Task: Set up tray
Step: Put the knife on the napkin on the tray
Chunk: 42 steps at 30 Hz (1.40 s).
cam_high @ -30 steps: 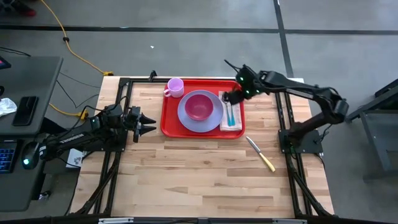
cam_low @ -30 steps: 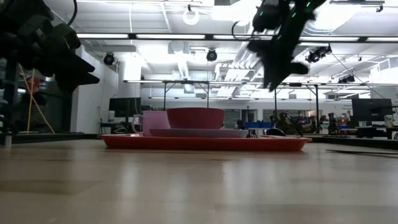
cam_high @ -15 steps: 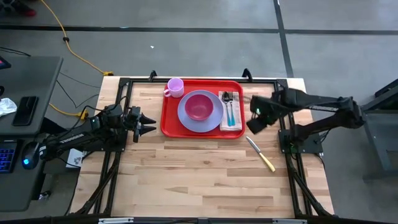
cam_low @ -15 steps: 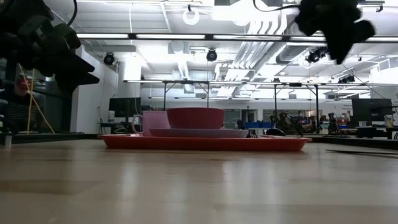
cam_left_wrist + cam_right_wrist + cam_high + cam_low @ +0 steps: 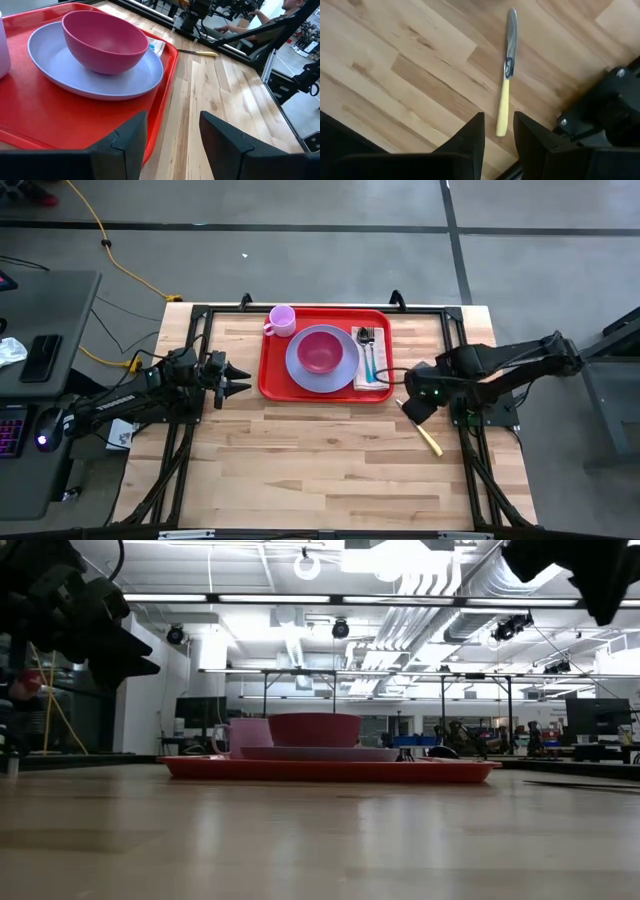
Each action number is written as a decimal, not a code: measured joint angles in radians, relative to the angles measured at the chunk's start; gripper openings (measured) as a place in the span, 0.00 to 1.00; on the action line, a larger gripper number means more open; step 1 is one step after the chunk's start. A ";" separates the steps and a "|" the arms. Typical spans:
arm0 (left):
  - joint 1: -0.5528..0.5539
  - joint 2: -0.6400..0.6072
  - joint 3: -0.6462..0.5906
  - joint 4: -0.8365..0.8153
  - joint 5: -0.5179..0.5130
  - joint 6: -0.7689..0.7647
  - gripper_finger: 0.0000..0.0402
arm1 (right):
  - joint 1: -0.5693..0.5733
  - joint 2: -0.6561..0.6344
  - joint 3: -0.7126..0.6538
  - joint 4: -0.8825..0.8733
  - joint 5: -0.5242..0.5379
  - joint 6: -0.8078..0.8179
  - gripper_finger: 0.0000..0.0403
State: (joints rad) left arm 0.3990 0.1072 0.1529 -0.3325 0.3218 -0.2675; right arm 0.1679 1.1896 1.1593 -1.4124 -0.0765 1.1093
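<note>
The tray (image 5: 272, 370) sits at the far middle of the table, and it already carries a lavender plate (image 5: 300, 366) with a pink bowl (image 5: 321, 351) on it, a pink cup (image 5: 281, 319) at its far left corner, and a napkin (image 5: 372, 378) along its right side with a fork (image 5: 364, 346) and a teal-handled spoon (image 5: 373, 363) lying on it.

What has changed is the right gripper (image 5: 417, 402). A second ago it hung over the napkin end of the tray; now it has swung off the tray toward the near right and hovers above the bare wood, just beyond the tray's right edge. Its fingers stand apart and hold nothing. Directly below and ahead of them lies a knife (image 5: 505, 70) with a yellow handle, its tip close beside the tray's near right corner and untouched; in the right wrist view the handle end points toward the gap between the fingers.

That shift suggests the fork and spoon are placed and the knife is the last piece to collect. From the low view the gripper's height over the table is hard to judge, but it is still well above the knife.

The left gripper (image 5: 170, 145) waits just off the tray's left edge, fingers apart and empty, pointing at the rim.
</note>
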 joint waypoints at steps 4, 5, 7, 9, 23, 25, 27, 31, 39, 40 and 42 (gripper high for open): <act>0.000 0.000 0.000 0.000 0.000 0.000 0.53 | 0.039 0.000 -0.072 0.021 -0.022 0.054 0.20; 0.000 0.000 0.000 0.000 0.000 0.000 0.53 | 0.046 0.000 -0.102 0.047 -0.036 0.064 0.20; 0.000 0.000 0.000 0.000 0.000 0.000 0.53 | 0.058 0.000 -0.165 0.114 -0.055 0.086 0.20; 0.000 0.000 0.000 0.000 0.001 0.000 0.53 | 0.067 0.000 -0.227 0.188 -0.064 0.103 0.20; 0.000 0.000 0.000 0.001 0.029 0.020 0.53 | 0.068 0.001 -0.470 0.439 -0.098 0.172 0.20; 0.000 0.000 0.000 0.014 0.030 0.032 0.53 | 0.069 0.001 -0.476 0.445 -0.098 0.169 0.20; 0.000 0.000 0.000 0.039 0.032 0.046 0.53 | 0.069 0.000 -0.483 0.455 -0.097 0.168 0.20; 0.000 0.000 0.000 0.071 0.077 0.101 0.53 | 0.069 0.000 -0.489 0.459 -0.087 0.159 0.20; 0.000 0.000 0.000 0.082 0.089 0.109 0.53 | 0.069 0.000 -0.489 0.464 -0.079 0.137 0.20; 0.000 0.000 0.000 0.081 0.089 0.109 0.53 | 0.069 0.000 -0.489 0.466 -0.079 0.131 0.20; 0.000 0.000 0.000 0.073 0.089 0.109 0.53 | 0.069 0.000 -0.489 0.468 -0.080 0.123 0.20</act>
State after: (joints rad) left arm 0.3988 0.1071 0.1528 -0.2594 0.4109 -0.1589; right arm 0.2367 1.1900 0.6704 -0.9448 -0.1564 1.2321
